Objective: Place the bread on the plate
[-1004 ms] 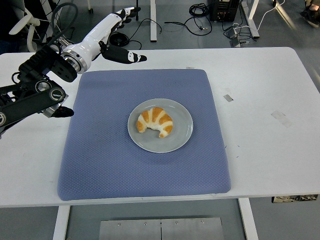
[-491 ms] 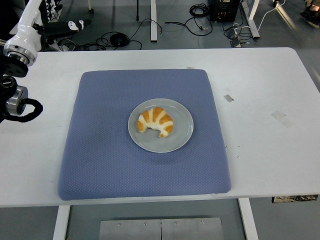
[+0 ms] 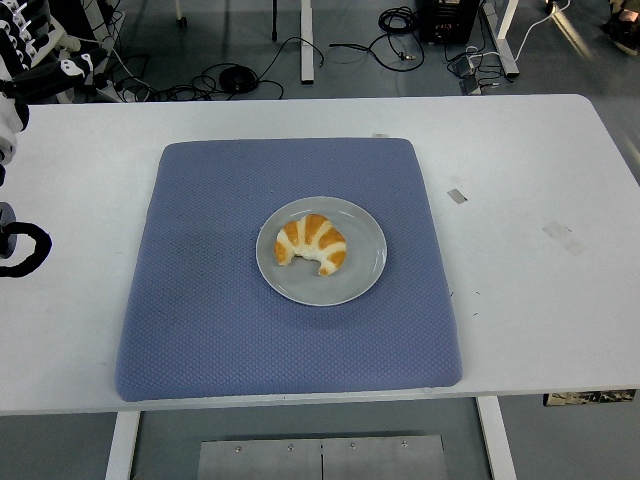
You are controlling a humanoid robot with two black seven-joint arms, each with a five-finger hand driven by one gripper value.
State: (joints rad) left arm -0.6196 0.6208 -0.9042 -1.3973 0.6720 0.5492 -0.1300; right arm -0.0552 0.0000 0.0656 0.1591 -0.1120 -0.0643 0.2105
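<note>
- Left edge of frame: one robot arm (image 3: pixel 12 215), mostly cut off. Only a white rounded casing, a dark joint and a black loop of cable show, over the table's left side.
- Upper left corner: the left hand (image 3: pixel 38 45), white segments with black joints, partly cropped by the frame edge. Its fingers are spread. It is well apart from the plate.
- Table (image 3: pixel 520 190): one, white, smooth, flat, rounded corners. Near edge runs across the bottom of the frame.
- Mat (image 3: pixel 200 300): one, blue-grey, dimpled fabric texture, roughly square with rounded corners, lying flat in the centre of the table.
- Plate (image 3: pixel 365 255): one, round, pale grey, smooth and slightly glossy, resting on the mat a little above its centre.
- Bread (image 3: pixel 311 243): one croissant, crescent-shaped, golden brown with pale cream bands. It lies on the plate, left of the plate's centre, tips pointing toward the lower part of the frame.
- Right of the mat: two small tape patches (image 3: pixel 456 195), greyish, stuck flat to the bare tabletop; the further right one is fainter.
- Top of frame: floor with black cables (image 3: pixel 360 45), tangled, and white table legs, cut off by the top edge.
- Right arm: nothing of it in frame.
</note>
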